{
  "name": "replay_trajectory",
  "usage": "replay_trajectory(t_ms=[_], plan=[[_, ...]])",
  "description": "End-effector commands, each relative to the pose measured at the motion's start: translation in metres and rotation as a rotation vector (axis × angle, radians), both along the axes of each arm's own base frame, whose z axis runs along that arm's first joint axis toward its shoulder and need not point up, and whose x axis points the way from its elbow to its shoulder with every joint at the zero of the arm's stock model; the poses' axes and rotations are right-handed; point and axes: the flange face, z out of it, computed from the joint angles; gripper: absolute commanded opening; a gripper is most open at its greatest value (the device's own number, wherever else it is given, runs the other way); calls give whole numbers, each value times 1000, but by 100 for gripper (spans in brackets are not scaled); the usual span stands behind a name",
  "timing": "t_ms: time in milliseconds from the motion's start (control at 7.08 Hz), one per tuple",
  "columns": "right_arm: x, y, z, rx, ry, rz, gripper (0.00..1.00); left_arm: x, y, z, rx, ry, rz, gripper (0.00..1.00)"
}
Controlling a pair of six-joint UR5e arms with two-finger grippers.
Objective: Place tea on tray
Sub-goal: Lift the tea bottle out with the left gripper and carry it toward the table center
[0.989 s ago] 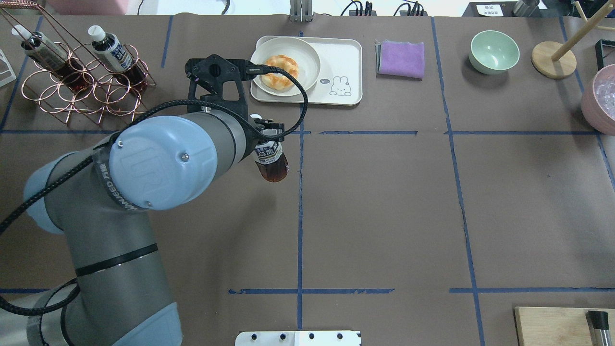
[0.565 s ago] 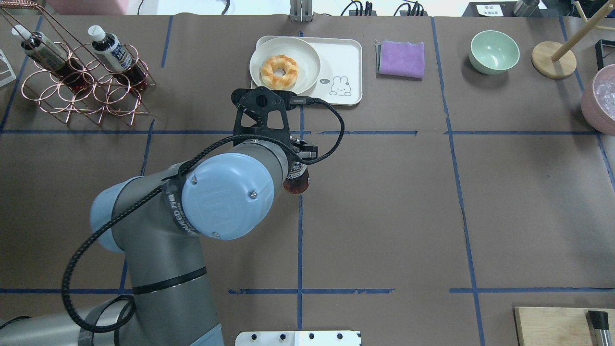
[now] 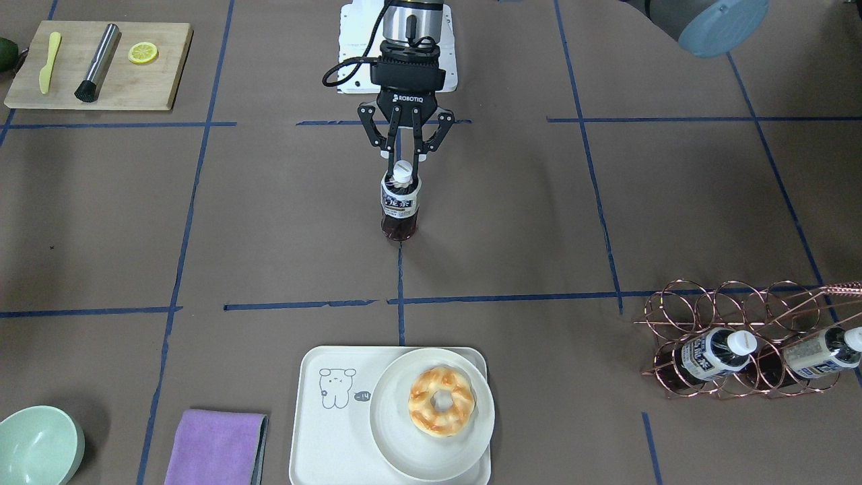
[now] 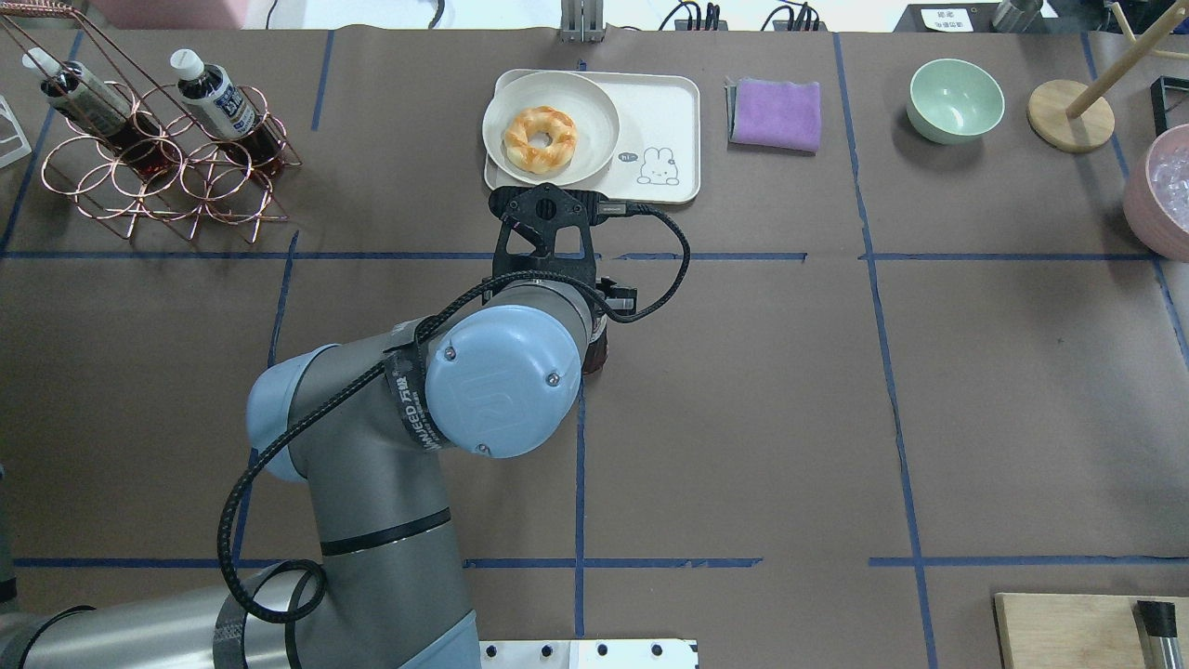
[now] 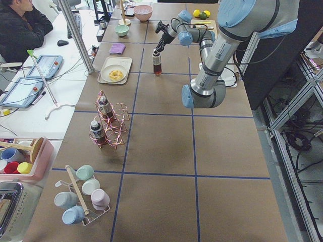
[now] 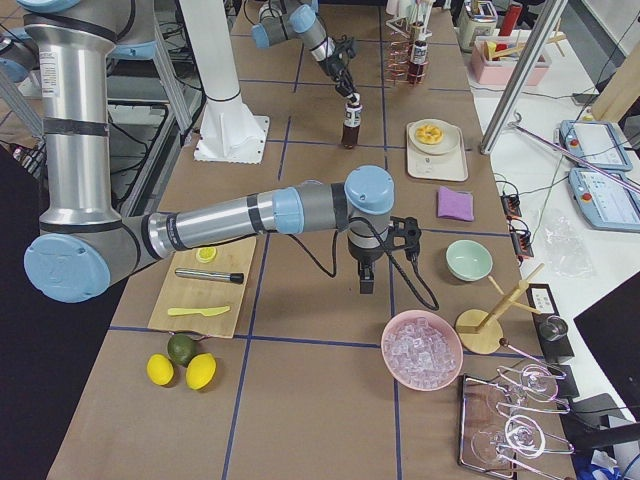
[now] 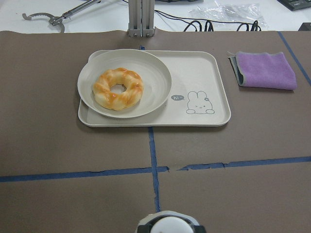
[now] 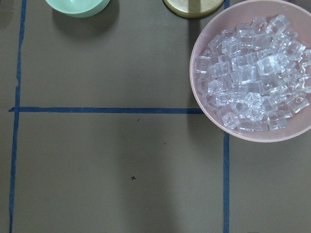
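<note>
My left gripper [image 3: 403, 162] is shut on the white-capped neck of the tea [image 3: 400, 205], a small bottle of dark reddish-brown liquid held upright over the table's centre line. In the overhead view my wrist hides all but a sliver of the tea [image 4: 597, 353]. The left wrist view shows only its cap [image 7: 170, 226] at the bottom edge, with the tray [image 7: 204, 68] ahead. The cream tray [image 4: 661, 102] carries a round plate [image 4: 594, 107] with a doughnut [image 4: 540, 139] on its left half. My right gripper [image 6: 366, 282] hovers by the ice bowl; it is open.
A copper wire rack [image 4: 158, 177] at the far left holds two more bottles. A purple cloth [image 4: 776, 113], a green bowl [image 4: 955, 98] and a wooden stand [image 4: 1070, 115] lie right of the tray. A pink bowl of ice [image 8: 252, 73] and a cutting board [image 3: 101, 67] are on the right side.
My left arm has swung right with the tea, carrying it from left of the centre line to a spot on that line in front of the tray.
</note>
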Motion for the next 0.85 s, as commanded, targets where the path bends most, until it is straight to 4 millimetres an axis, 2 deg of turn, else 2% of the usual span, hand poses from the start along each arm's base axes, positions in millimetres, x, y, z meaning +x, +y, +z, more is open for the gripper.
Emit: replay_trajectory(t_ms=[0, 141, 283, 565, 707], plan=[[-1, 0, -2, 1, -12, -2, 100, 0, 0, 0, -1, 3, 1, 54], [0, 1, -4, 6, -12, 0, 100, 0, 0, 4, 2, -9, 1, 100], [0, 2, -8, 14, -13, -1, 100, -1, 0, 4, 2, -6, 0, 100], [-1, 1, -9, 15, -13, -2, 100, -19, 5, -11, 15, 37, 1, 100], [0, 1, -9, 17, -12, 0, 100, -38, 12, -24, 28, 78, 3, 100]])
